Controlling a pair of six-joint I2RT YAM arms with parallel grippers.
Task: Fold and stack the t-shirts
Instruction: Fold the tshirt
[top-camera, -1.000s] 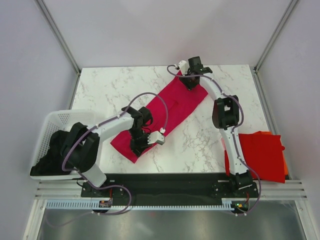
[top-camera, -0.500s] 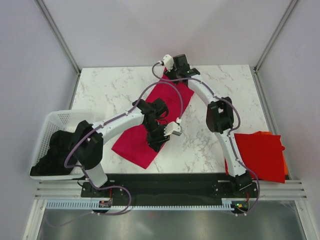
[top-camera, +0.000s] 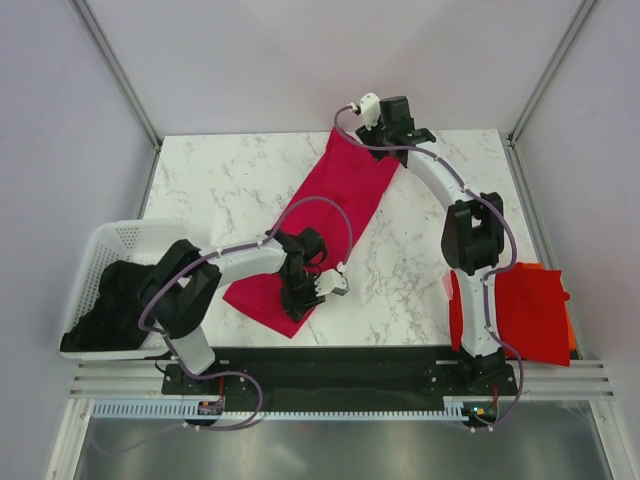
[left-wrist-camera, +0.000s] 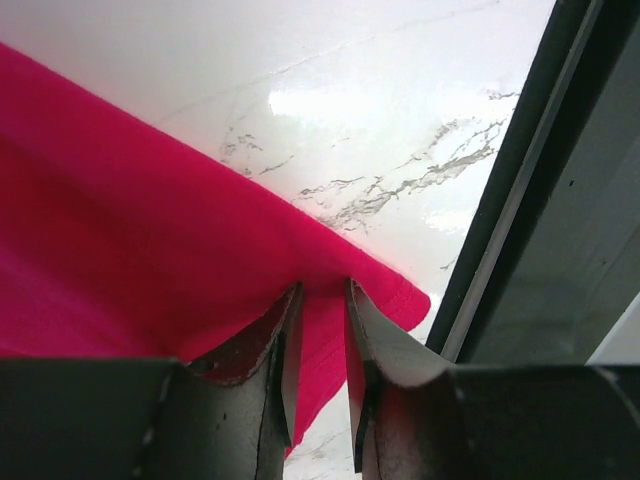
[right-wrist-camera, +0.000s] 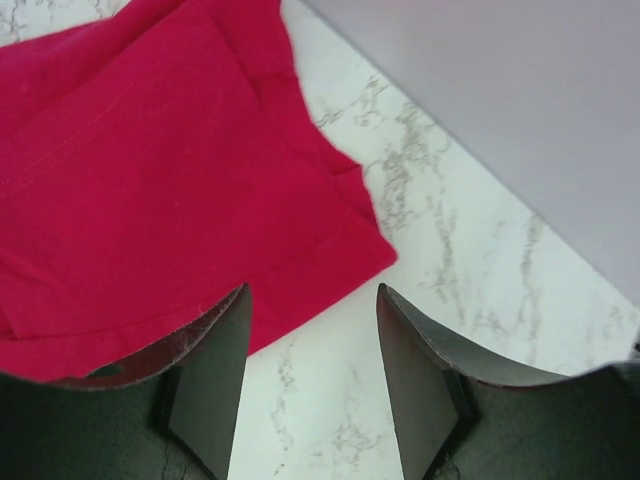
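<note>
The crimson-pink t-shirt (top-camera: 340, 195) lies as a long, narrow band across the marble bench (top-camera: 220, 180). It runs on a slant from the top centre of the overhead frame down to the lower left of centre.

At its lower end the left hand (top-camera: 302, 297) is clenched on the cloth. The left wrist view shows its two fingers (left-wrist-camera: 285, 330) nearly together, with the shirt's hemmed edge (left-wrist-camera: 150, 250) pinched between them, close to the bench's dark front rail.

At the upper end the right hand (top-camera: 397, 128) hangs over the shirt's far corner, near the back edge of the bench. It is released: in the right wrist view its fingers (right-wrist-camera: 215, 360) stand well apart, with the cloth (right-wrist-camera: 150, 170) and bare marble (right-wrist-camera: 450, 250) beneath and nothing gripped between them.

At the lower right of the overhead frame a folded bright red t-shirt (top-camera: 535, 310) lies on the bench edge. An orange t-shirt (top-camera: 571, 335) shows from under it along its right side.

At the left, a white mesh basket (top-camera: 125, 232) sits beside the bench and holds a heap of dark cloth (top-camera: 105, 310).
</note>
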